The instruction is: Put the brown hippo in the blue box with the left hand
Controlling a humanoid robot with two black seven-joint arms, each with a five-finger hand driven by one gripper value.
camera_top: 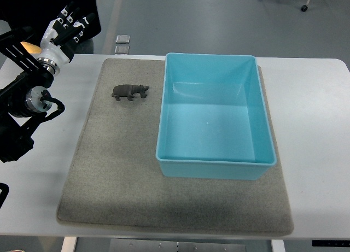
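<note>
A small brown hippo (130,91) stands on the grey mat (109,170), just left of the blue box (216,162). The box is open-topped and holds nothing. My left hand (66,27) is raised at the far upper left, beyond the table's back edge and well away from the hippo. Its fingers are relaxed and hold nothing. My left arm runs down the left edge of the view. My right arm does not show.
The white table (311,126) carries the mat. Grey floor lies beyond the back edge, with a small floor plate (122,43) and chair casters (303,7) at the top right.
</note>
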